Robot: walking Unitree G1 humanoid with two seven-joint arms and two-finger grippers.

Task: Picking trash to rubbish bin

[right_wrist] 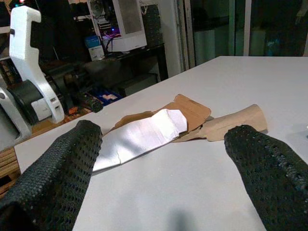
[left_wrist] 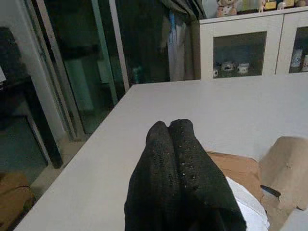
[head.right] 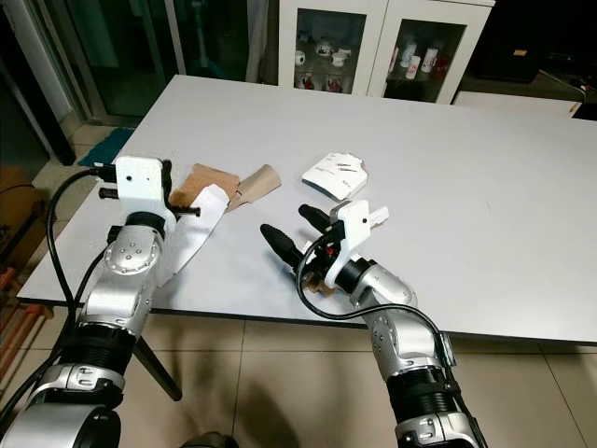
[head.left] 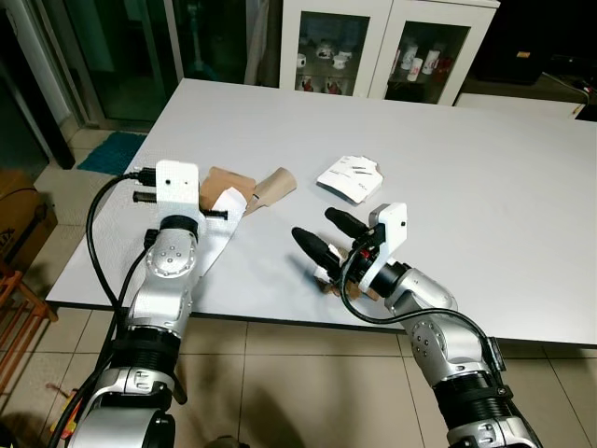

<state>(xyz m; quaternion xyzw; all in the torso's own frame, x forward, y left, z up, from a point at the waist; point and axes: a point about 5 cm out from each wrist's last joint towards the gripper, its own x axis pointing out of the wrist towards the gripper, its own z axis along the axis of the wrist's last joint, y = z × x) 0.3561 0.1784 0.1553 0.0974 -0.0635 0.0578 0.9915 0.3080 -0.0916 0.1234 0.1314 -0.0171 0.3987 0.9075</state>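
On the white table (head.left: 485,187) lie a flat brown cardboard piece (head.left: 227,180), a folded brown cardboard piece (head.left: 276,184) and a long white paper strip (head.left: 220,222) that overlaps the cardboard. A crumpled white packet (head.left: 351,177) sits further in. My right gripper (head.left: 313,224) hovers open just right of the strip, its fingers pointing at the cardboard (right_wrist: 192,108) and strip (right_wrist: 139,134). A small brown scrap (head.left: 328,287) lies under its wrist. My left gripper (left_wrist: 168,127) is shut on nothing, held over the table's left part beside the cardboard.
A white glass-door cabinet (head.left: 373,47) stands behind the table. The table's near edge (head.left: 280,322) runs just before my arms, above a tiled floor (head.left: 308,392). A blue mat (head.left: 110,149) and wooden furniture (head.left: 19,308) lie to the left.
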